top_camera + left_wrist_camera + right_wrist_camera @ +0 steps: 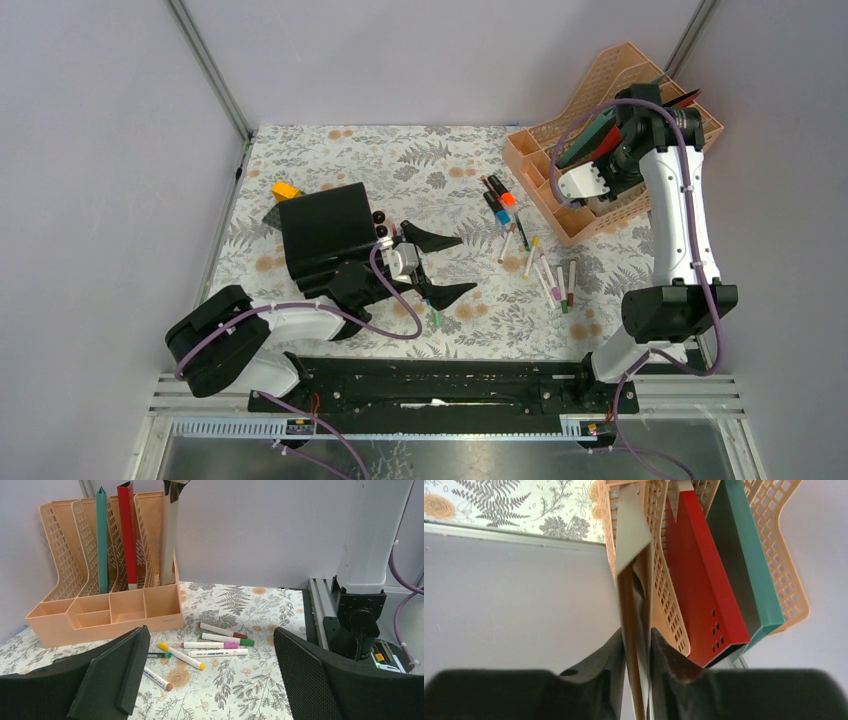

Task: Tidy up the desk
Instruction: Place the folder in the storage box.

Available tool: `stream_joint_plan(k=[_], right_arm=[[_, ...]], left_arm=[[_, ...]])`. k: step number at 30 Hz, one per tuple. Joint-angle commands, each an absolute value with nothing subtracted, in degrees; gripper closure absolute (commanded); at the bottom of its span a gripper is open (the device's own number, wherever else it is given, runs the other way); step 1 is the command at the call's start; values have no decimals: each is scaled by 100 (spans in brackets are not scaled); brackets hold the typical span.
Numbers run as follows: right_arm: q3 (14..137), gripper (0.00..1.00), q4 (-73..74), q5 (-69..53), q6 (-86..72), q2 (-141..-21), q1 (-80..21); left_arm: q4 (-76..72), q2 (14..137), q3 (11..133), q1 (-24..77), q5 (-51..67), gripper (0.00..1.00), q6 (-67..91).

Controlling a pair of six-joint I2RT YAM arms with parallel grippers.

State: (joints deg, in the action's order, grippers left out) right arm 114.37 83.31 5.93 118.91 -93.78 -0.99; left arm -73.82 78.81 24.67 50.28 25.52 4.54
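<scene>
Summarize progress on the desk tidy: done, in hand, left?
Done: teal folder and red folder stand in the organizer. In hand: right gripper pinches a grey folder in the next slot. Left: markers lie loose on the desk, plus a black item and a yellow piece near the open, empty left gripper.

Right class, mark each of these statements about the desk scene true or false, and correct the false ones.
1. The left claw is open and holds nothing. True.
2. All the markers sit inside the organizer. False: they lie loose on the desk.
3. The right claw has its fingers either side of the grey folder. True.
4. The red folder lies flat on the desk. False: it stands in the peach organizer, beside the teal folder.
</scene>
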Motion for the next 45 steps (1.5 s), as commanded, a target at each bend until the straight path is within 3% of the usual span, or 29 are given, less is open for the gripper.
stream_joint_plan(k=[1, 4, 10, 17, 21, 27, 33, 37, 45], right_arm=[[11648, 61, 8295, 456, 11874, -9556, -88], [11610, 43, 7965, 479, 11720, -9518, -88], [11976, 29, 7641, 87, 11306, -9381, -88], [12307, 29, 7971, 18, 10811, -9176, -87], [12370, 26, 8479, -952, 10498, -8910, -89], [11427, 22, 8503, -1719, 9870, -8656, -270], [10617, 24, 8508, -566, 9753, -8712, -1106], [10382, 28, 8487, 324, 9809, -8885, -1147], [10541, 31, 7879, 808, 10224, -8969, -1141]], left_arm=[[-7621, 7682, 2404, 5028, 2663, 1, 432], [-7595, 7643, 2383, 5028, 2667, 1, 424], [-7483, 7532, 2365, 5029, 2664, 1, 438], [-7369, 7350, 2346, 5030, 2674, 1, 513], [-7292, 7240, 2334, 5034, 2673, 1, 534], [-7264, 7152, 2330, 5028, 2698, 1, 640], [-7073, 6902, 2202, 5031, 2635, 1, 684], [-7083, 6775, 2057, 5034, 2564, 1, 701], [-7201, 6818, 1988, 5030, 2558, 1, 758]])
